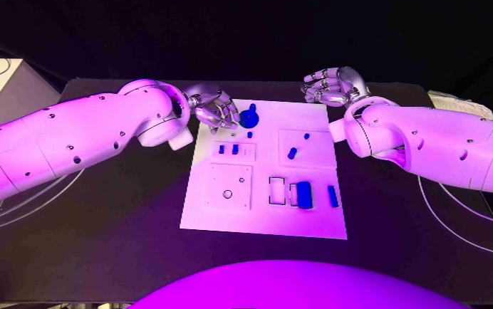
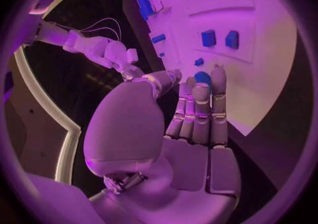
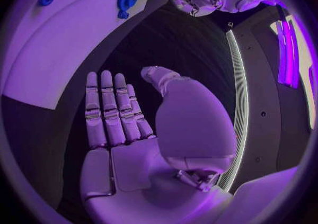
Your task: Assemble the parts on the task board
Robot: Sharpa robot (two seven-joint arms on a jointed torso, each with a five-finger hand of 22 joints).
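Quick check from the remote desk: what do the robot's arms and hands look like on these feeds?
Both arms are smooth, rounded white shells dotted with small dark screw holes. The left hand and right hand are silver metal with segmented, jointed fingers and flat, plate-like palms. Thin pale cables loop on the table beside each arm.

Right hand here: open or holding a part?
Open. In the right wrist view the right hand shows straight, spread fingers and a bare palm above the black table.

Looks like a robotics lab or demo booth: matte black desk [image 1: 123, 216], dark curtain backdrop, loose white cables [image 1: 30, 202] trailing off the desk's side.
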